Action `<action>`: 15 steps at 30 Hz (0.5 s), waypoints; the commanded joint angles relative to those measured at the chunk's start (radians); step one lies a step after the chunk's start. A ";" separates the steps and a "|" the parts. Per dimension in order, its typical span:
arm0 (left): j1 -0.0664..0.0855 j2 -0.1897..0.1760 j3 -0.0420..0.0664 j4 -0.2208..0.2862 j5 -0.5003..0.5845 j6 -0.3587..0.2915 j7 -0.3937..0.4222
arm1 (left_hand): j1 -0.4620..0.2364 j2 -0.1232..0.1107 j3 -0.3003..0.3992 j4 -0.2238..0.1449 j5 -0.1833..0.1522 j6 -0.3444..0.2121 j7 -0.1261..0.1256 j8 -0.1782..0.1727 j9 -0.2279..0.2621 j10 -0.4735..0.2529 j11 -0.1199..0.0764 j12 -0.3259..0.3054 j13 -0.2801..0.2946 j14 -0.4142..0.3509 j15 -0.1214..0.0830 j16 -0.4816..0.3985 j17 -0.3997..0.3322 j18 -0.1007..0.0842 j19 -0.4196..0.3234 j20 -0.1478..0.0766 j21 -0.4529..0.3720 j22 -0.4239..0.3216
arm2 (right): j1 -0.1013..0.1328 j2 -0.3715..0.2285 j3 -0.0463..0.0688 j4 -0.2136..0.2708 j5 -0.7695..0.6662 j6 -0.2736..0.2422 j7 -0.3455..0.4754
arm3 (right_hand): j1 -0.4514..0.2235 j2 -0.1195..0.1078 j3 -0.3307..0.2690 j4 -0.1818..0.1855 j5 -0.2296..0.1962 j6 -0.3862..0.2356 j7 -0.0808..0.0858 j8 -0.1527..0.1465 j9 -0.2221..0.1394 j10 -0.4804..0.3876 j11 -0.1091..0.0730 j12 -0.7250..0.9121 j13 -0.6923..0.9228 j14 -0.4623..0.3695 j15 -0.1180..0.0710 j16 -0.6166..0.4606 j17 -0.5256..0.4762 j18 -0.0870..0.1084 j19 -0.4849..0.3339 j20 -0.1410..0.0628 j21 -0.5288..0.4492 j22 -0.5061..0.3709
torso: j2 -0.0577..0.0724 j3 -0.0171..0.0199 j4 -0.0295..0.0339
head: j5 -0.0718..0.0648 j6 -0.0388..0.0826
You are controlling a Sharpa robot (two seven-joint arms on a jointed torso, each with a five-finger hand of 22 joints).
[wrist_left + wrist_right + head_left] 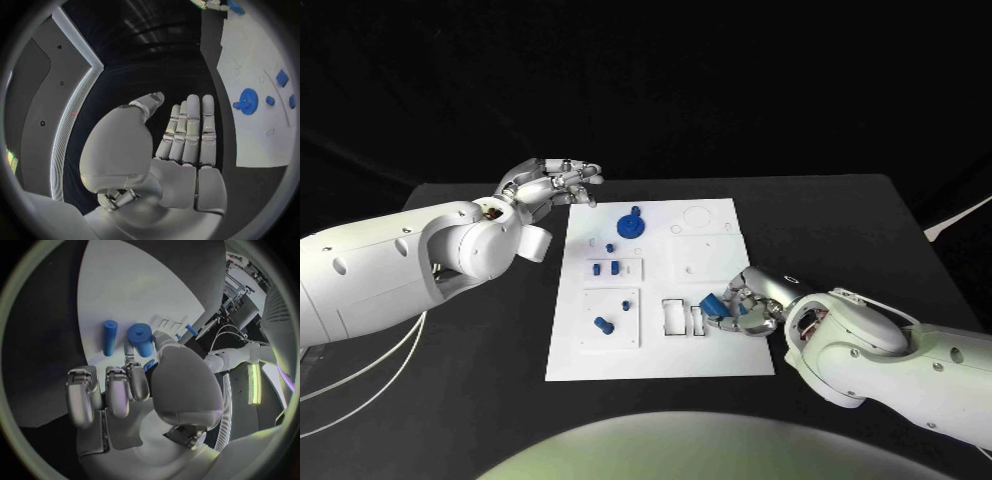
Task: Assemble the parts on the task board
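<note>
One blue part in rt hand

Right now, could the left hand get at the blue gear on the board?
Probably yes. The left hand hovers open just past the task board's far left corner, and the blue gear lies close by with nothing between them.

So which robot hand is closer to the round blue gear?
Left. The left hand hovers just off the task board edge beside the blue gear; the right hand is down at the board's near end, holding a small blue part.
</note>
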 commanded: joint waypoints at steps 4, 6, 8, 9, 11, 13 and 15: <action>0.000 0.003 0.001 -0.002 -0.002 0.016 0.005 | -0.002 0.004 -0.003 -0.002 -0.005 -0.008 0.000 0.006 -0.001 -0.006 0.001 0.004 -0.001 -0.003 0.000 -0.007 -0.002 0.010 0.004 0.005 -0.005 -0.001 | 0.014 -0.005 0.001 0.039 0.056 -0.104 0.038 | 0.021 0.007 0.036 -0.004 0.024 0.048 -0.036 0.010 0.008 0.017 -0.006 0.019 0.114 0.098 -0.010 0.007 0.226 -0.014 0.105 -0.012 0.004 0.263 | -0.001 -0.0002 0.0002 | 0.000 0.000; 0.000 0.005 0.001 -0.004 -0.002 0.016 0.005 | -0.003 0.004 -0.004 -0.002 -0.005 -0.008 0.000 0.006 -0.002 -0.007 0.002 0.004 -0.001 -0.004 0.000 -0.006 -0.002 0.010 0.004 0.005 -0.005 -0.002 | 0.022 -0.005 0.002 0.047 0.073 -0.110 0.042 | 0.021 0.007 0.038 -0.003 0.025 0.048 -0.036 0.010 0.008 0.017 -0.007 0.018 0.113 0.098 -0.010 0.007 0.226 -0.014 0.105 -0.012 0.004 0.263 | 0.000 -0.0003 0.0006 | 0.001 0.000; 0.000 0.006 0.001 -0.005 -0.002 0.017 0.005 | -0.003 0.005 -0.004 -0.002 -0.005 -0.008 -0.001 0.007 -0.002 -0.007 0.002 0.004 -0.001 -0.004 0.000 -0.006 -0.002 0.010 0.004 0.005 -0.006 -0.002 | 0.026 -0.003 0.002 0.052 0.088 -0.114 0.045 | 0.023 0.002 0.046 -0.005 0.028 0.049 -0.037 0.009 0.008 0.017 -0.007 0.018 0.113 0.098 -0.011 0.007 0.227 -0.014 0.105 -0.013 0.004 0.263 | 0.000 0.0000 0.0006 | 0.001 0.000; 0.000 0.006 0.001 -0.005 -0.002 0.017 0.005 | -0.003 0.005 -0.004 -0.002 -0.005 -0.008 -0.001 0.007 -0.002 -0.007 0.002 0.004 -0.001 -0.004 0.000 -0.006 -0.002 0.010 0.004 0.005 -0.006 -0.002 | 0.028 -0.002 0.002 0.054 0.095 -0.115 0.046 | 0.023 0.002 0.046 -0.005 0.028 0.049 -0.037 0.009 0.008 0.017 -0.007 0.018 0.113 0.098 -0.011 0.007 0.227 -0.014 0.105 -0.013 0.004 0.263 | 0.001 0.0005 0.0007 | 0.002 0.000; 0.000 0.006 0.001 -0.006 -0.002 0.016 0.004 | -0.003 0.005 -0.004 -0.002 -0.005 -0.008 -0.001 0.007 -0.002 -0.007 0.002 0.005 -0.001 -0.004 0.000 -0.006 -0.002 0.010 0.004 0.005 -0.006 -0.002 | 0.030 0.001 0.002 0.056 0.104 -0.113 0.047 | 0.024 -0.001 0.049 -0.005 0.030 0.050 -0.037 0.009 0.008 0.016 -0.008 0.016 0.112 0.098 -0.012 0.007 0.226 -0.014 0.105 -0.014 0.004 0.263 | 0.001 0.0009 0.0005 | 0.003 0.000; 0.000 0.007 0.001 -0.007 -0.002 0.016 0.004 | -0.003 0.005 -0.004 -0.002 -0.005 -0.008 -0.001 0.007 -0.002 -0.007 0.002 0.005 -0.001 -0.004 0.000 -0.006 -0.002 0.010 0.004 0.005 -0.006 -0.002 | 0.032 0.006 0.002 0.058 0.113 -0.105 0.047 | 0.023 -0.002 0.050 -0.004 0.030 0.050 -0.037 0.008 0.008 0.016 -0.008 0.016 0.112 0.098 -0.012 0.007 0.226 -0.014 0.105 -0.014 0.004 0.263 | 0.001 0.0008 0.0002 | 0.004 0.000; 0.000 0.007 0.001 -0.007 -0.002 0.016 0.004 | -0.003 0.005 -0.004 -0.002 -0.005 -0.008 -0.001 0.007 -0.002 -0.007 0.002 0.005 -0.001 -0.004 0.000 -0.006 -0.002 0.010 0.004 0.005 -0.006 -0.002 | 0.032 0.013 0.002 0.058 0.122 -0.087 0.046 | 0.016 -0.009 0.053 -0.001 0.027 0.049 -0.035 0.007 0.008 0.015 -0.007 0.013 0.110 0.098 -0.012 0.006 0.225 -0.014 0.105 -0.015 0.004 0.263 | 0.000 0.0000 -0.0003 | 0.005 0.000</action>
